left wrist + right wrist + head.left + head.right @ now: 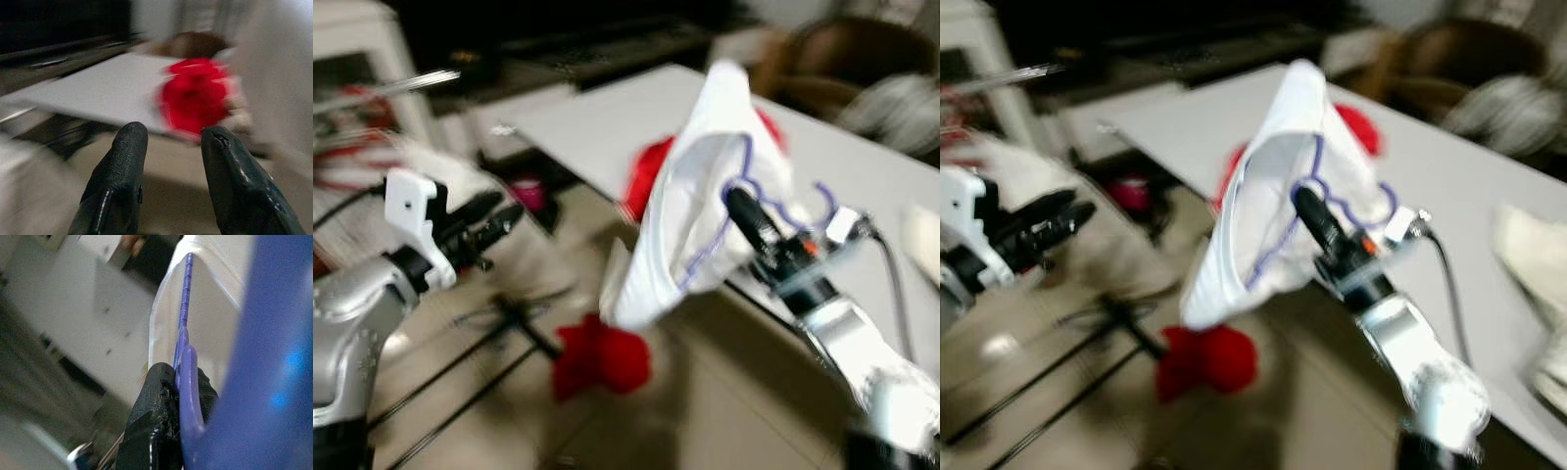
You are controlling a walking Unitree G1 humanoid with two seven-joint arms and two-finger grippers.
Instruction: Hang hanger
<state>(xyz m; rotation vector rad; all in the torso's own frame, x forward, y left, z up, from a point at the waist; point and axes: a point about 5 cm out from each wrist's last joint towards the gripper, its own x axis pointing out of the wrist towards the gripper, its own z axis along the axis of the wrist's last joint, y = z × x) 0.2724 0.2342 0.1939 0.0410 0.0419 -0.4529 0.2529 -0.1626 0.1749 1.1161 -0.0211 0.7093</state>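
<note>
I was in the carry step: right gripper [741, 208] pinching the hanger [773, 201], left gripper [171, 147] spread, empty. Next required a rail.

A blue-violet hanger [759, 191] is seen inside a plain white garment [690, 211]. Red cloth [599, 357] is seen on the beige floor [705, 411], and more red [195, 93] at the edge of the pale grey table [626, 122]. Both grippers' fingers [120, 181] are black, and the arms silver.
</note>
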